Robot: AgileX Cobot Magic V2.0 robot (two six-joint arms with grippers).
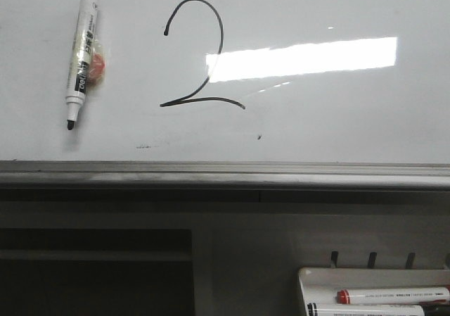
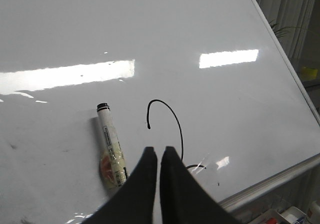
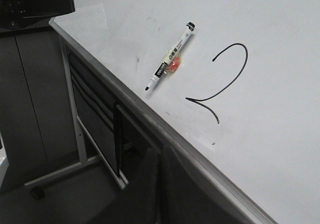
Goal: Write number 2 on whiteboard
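The whiteboard [image 1: 337, 119] lies flat, glossy white with a bright light reflection. The number 2 [image 1: 210, 73] is drawn on it in thin black line, left of the middle. A white marker [image 1: 83, 55] with a black cap and an orange sticker lies on the board left of the 2, uncapped tip toward the board's grey lower edge. Neither gripper shows in the front view. My left gripper [image 2: 159, 151] is shut and empty, near the board's left end, left of the marker [image 2: 111, 146]. My right gripper [image 3: 161, 156] is shut and empty, off the board below its grey edge.
A small white tray [image 1: 316, 277] below the board's edge at the right holds two markers [image 1: 394, 296]. A grey metal rail [image 1: 225, 175] runs along the board's lower edge. A dark frame with shelves [image 3: 95, 114] stands under the board. Small dark specks [image 1: 260, 137] mark the board.
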